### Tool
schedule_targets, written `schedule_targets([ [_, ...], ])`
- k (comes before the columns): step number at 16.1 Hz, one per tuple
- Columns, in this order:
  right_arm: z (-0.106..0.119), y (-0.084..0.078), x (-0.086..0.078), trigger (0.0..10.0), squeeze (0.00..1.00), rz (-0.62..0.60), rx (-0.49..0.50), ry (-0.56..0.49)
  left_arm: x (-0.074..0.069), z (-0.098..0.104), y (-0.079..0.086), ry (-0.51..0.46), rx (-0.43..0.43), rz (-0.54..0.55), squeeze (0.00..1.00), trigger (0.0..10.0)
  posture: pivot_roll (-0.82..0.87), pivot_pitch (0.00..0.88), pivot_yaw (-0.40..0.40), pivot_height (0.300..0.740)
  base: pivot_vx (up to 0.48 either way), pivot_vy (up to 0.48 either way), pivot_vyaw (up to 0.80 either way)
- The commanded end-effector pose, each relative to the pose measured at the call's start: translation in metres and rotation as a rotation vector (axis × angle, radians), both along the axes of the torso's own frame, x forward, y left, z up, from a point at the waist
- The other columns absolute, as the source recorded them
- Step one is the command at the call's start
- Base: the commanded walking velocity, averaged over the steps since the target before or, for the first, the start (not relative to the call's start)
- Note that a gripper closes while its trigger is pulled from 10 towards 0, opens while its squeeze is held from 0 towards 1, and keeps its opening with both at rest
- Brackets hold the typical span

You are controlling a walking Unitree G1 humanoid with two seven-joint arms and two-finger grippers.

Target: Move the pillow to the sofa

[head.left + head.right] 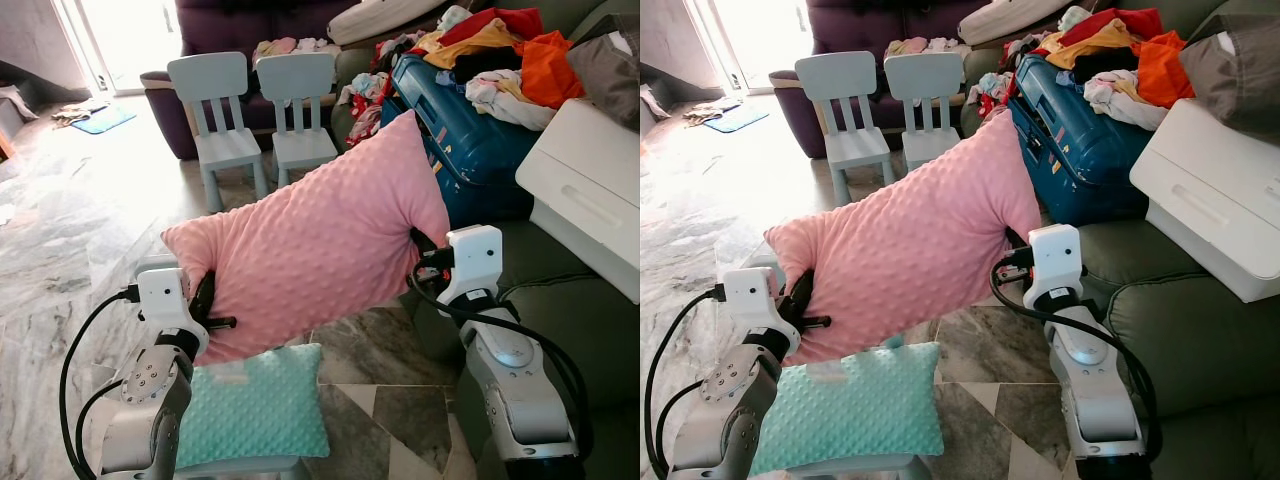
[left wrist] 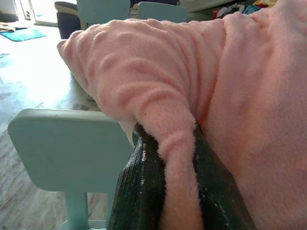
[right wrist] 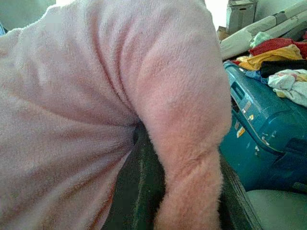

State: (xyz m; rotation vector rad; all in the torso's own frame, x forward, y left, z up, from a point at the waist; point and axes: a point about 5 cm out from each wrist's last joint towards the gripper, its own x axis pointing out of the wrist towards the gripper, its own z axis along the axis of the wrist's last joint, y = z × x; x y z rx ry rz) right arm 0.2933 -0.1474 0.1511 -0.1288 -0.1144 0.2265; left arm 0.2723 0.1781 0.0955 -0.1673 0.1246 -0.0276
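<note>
A big pink dotted pillow (image 1: 315, 240) hangs in the air in front of me, tilted with its right corner up. My left gripper (image 1: 207, 300) is shut on its lower left edge, and a pinched fold of pink fabric sits between the black fingers (image 2: 144, 187). On the pillow's right edge my right gripper (image 1: 422, 252) is shut too, its fingers (image 3: 139, 191) squeezing a roll of fabric. The grey-green sofa (image 1: 560, 320) lies to my right, its seat just beyond the right arm.
A mint dotted pillow (image 1: 255, 405) rests on a pale blue chair below the pink one. Two pale blue child chairs (image 1: 260, 110) stand ahead. A blue suitcase (image 1: 470, 130) with heaped clothes and a white box (image 1: 590, 190) occupy the sofa's far part.
</note>
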Motion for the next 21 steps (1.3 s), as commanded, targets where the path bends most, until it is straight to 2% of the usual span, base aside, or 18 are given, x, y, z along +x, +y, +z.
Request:
schedule_targets([
  [1, 0.0071, -0.0037, 0.0028, 10.0, 0.00, -0.020, 0.006, -0.022, -0.0003, 0.0031, 0.0025, -0.008, 0.005, 0.008, 0.00, 10.0, -0.15, 0.000, 0.012, 0.740, 0.000, 0.000, 0.00],
  [4, 0.0074, -0.0033, 0.0029, 10.0, 0.00, -0.020, 0.008, -0.021, -0.0001, 0.0034, 0.0022, -0.008, 0.003, 0.006, 0.00, 10.0, -0.15, 0.000, 0.012, 0.740, 0.000, 0.000, 0.00],
  [21, 0.0073, -0.0018, 0.0023, 10.0, 0.00, -0.020, 0.015, -0.020, -0.0011, 0.0032, 0.0020, 0.000, 0.008, -0.002, 0.00, 10.0, -0.15, 0.000, 0.018, 0.740, -0.295, 0.000, 0.00],
])
